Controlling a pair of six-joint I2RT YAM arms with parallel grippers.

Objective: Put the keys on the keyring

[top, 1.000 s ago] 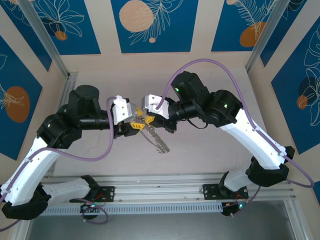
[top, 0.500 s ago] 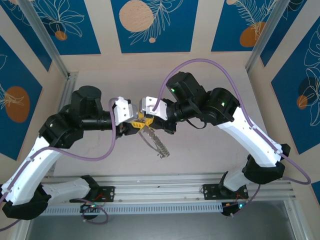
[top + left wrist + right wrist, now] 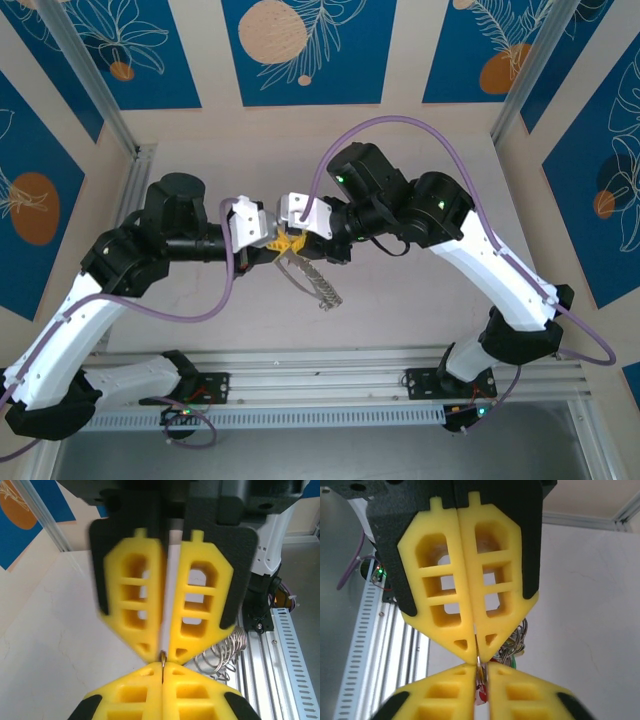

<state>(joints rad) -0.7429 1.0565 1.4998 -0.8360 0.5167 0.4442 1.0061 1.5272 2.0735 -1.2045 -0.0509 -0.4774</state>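
Observation:
My two grippers meet tip to tip above the table's middle. The left gripper (image 3: 283,244) is shut on a thin metal edge of the keyring (image 3: 316,282), whose coiled silver loops hang down towards the near right. In the left wrist view that edge (image 3: 162,661) sits pinched between my left gripper's pads (image 3: 135,695). The right gripper (image 3: 297,241) faces it with its jaws slightly parted around the same ring (image 3: 479,666). A red key head (image 3: 481,696) shows in that gap, and a green one (image 3: 513,663) hangs beside the coils (image 3: 518,639).
The pale tabletop (image 3: 420,300) lies under the hanging ring. An aluminium rail (image 3: 320,375) with the arm bases runs along the near edge. Slanted frame posts (image 3: 95,85) stand at the back corners. Purple cables (image 3: 400,125) loop over both arms.
My left jaws have closed onto the ring. The right jaws, shut before, have parted a little. Both wrists and the hanging loops have stayed about where they were.

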